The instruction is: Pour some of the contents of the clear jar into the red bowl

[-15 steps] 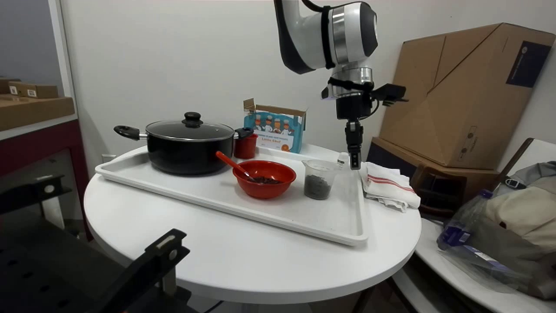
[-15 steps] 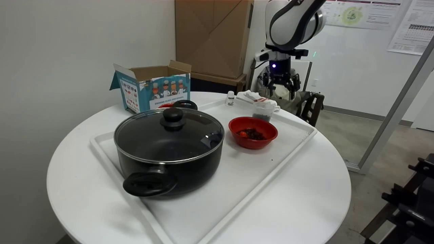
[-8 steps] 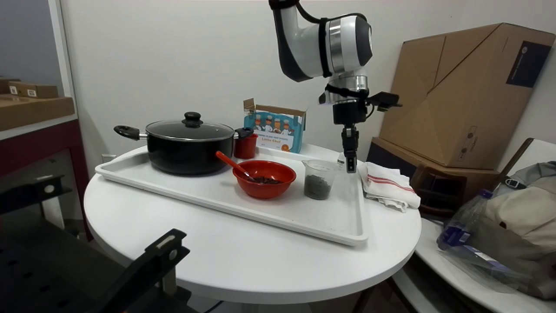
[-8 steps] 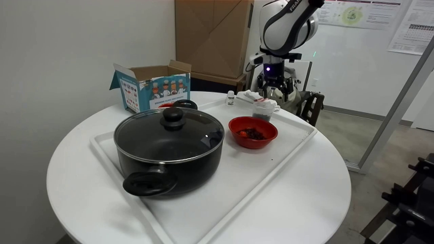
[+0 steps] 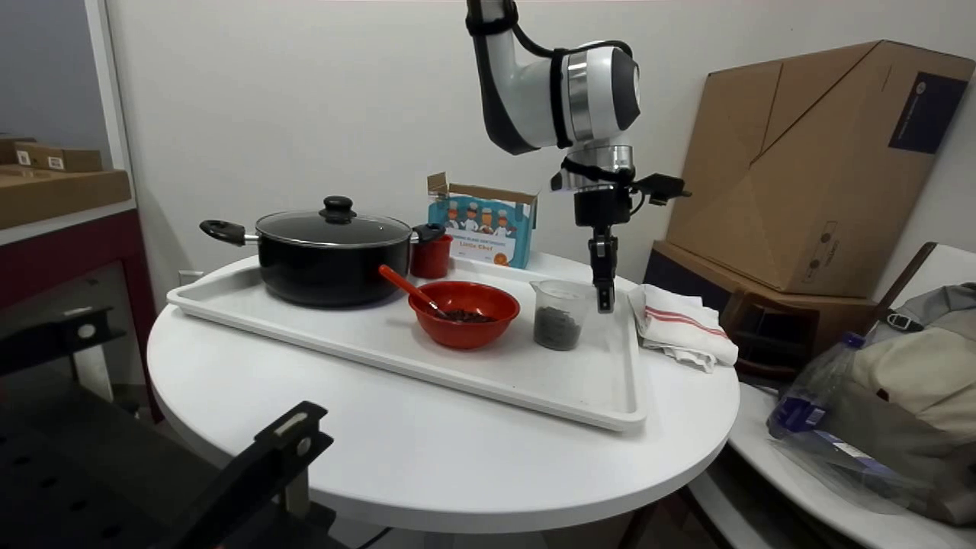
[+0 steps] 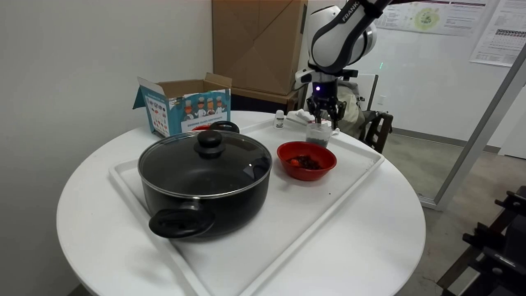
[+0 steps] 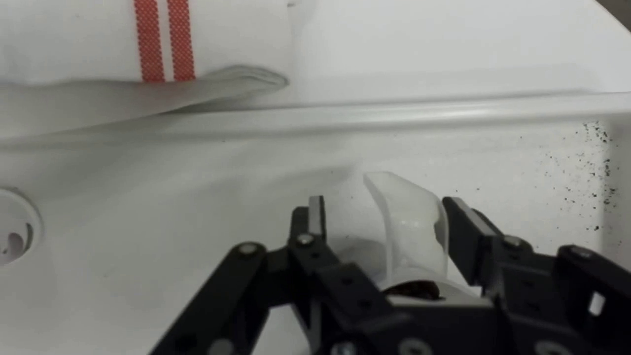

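The clear jar [image 5: 559, 319] stands upright on the tray with dark grey contents at its bottom. In the wrist view, the jar's see-through handle [image 7: 416, 222] rises between my fingers, nearer to the right-hand one. My gripper [image 7: 383, 199] is open, and a gap shows between the handle and the left-hand finger [image 7: 316, 217]. In an exterior view, the gripper [image 5: 605, 301] points down beside the jar, on the side away from the red bowl [image 5: 461, 324]. The bowl holds dark bits and a red-handled utensil [image 5: 408, 286]. The gripper body hides most of the jar in the wrist view.
A large black lidded pot [image 6: 205, 176] stands on the white tray [image 5: 457, 374]. Near it are a red cup [image 5: 432, 258] and a blue box [image 5: 488, 229]. A small white bottle [image 6: 279, 119] and a striped towel [image 5: 682, 320] are near the gripper. Dark specks [image 7: 591, 172] dot the tray.
The arm has come down and moved toward the jar, so the fingers now flank its handle. The fingers have drawn closer together. Jar and bowl have stayed in place.
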Robot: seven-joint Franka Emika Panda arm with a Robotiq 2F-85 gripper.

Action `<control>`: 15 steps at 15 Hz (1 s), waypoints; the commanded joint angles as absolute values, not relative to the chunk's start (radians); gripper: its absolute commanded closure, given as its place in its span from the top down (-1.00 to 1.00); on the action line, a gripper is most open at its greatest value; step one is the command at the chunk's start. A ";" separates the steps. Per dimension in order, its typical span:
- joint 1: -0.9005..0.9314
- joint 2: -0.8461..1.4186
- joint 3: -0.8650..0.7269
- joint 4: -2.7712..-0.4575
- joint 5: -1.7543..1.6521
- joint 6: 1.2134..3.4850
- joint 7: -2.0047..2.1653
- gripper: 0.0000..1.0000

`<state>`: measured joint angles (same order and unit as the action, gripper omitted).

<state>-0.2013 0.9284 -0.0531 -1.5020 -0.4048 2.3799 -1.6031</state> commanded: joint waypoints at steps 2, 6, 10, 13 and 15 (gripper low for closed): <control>-0.182 0.924 -0.059 -1.481 -0.395 2.354 -1.613 -0.52; -0.170 0.892 -0.050 -1.506 -0.388 2.335 -1.617 -0.75; -0.139 0.846 -0.053 -1.537 -0.397 2.254 -1.601 -0.75; -0.068 0.789 -0.116 -1.560 -0.479 2.221 -1.516 -0.76; -0.018 0.732 -0.163 -1.580 -0.569 2.212 -1.446 -0.76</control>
